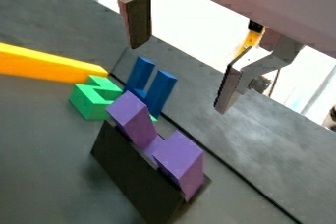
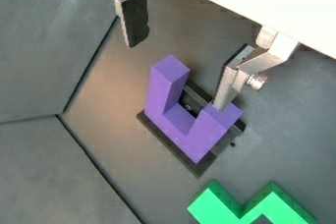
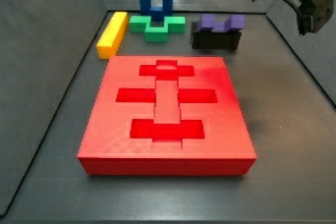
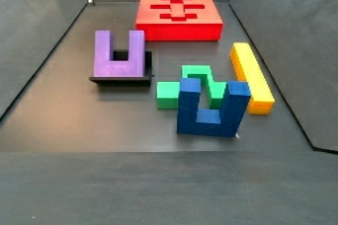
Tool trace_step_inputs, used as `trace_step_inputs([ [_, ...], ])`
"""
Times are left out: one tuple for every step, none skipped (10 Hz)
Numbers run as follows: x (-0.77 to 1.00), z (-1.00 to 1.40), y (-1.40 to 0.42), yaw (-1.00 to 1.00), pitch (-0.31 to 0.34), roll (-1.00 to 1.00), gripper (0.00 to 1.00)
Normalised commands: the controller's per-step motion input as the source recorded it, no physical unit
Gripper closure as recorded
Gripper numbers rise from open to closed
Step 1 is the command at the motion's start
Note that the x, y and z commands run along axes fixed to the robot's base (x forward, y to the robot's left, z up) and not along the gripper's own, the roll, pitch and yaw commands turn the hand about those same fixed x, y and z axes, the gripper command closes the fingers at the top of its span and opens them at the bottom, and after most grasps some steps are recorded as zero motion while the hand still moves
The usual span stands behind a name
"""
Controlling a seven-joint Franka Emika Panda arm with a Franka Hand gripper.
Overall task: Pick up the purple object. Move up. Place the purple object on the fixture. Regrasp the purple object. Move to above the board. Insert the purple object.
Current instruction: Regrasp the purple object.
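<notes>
The purple object [image 2: 188, 115] rests on the fixture [image 4: 122, 79] — prongs toward the board [image 3: 168, 112]. Above it hangs the gripper [image 2: 184, 43], fingers [image 1: 138, 20] spread wide — holding nothing.
</notes>
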Motion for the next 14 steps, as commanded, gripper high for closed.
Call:
trace_step_inputs([
  [0.96,-0.09,0.02,0.17,0.191,-0.02,0.0],
  [1.0,-0.04,0.02,0.13,0.18,-0.03,0.0],
  [1.0,-0.01,0.04,0.11,0.189,-0.05,0.0],
  [1.0,0.0,0.05,0.11,0.189,-0.03,0.0],
  [-0.01,0.0,0.0,-0.04,-0.086,0.0,0.0],
  [0.0,0.0,-0.15,0.01,-0.057,0.1,0.0],
  [0.42,-0.15,0.0,0.0,0.046,0.0,0.0],
  [0.77,-0.19,0.05,-0.01,0.046,-0.06,0.0],
  [0.79,-0.2,0.14,0.0,0.037,-0.05,0.0],
  [0.78,-0.2,0.17,0.0,0.0,-0.1,0.0],
  [0.74,-0.21,0.17,0.0,0.0,-0.1,0.0],
  [0.73,-0.26,0.15,0.0,0.0,0.0,0.0],
  [0.7,-0.35,0.08,0.01,0.0,0.03,0.0],
  [0.55,-0.43,0.05,0.06,0.0,0.13,0.0],
])
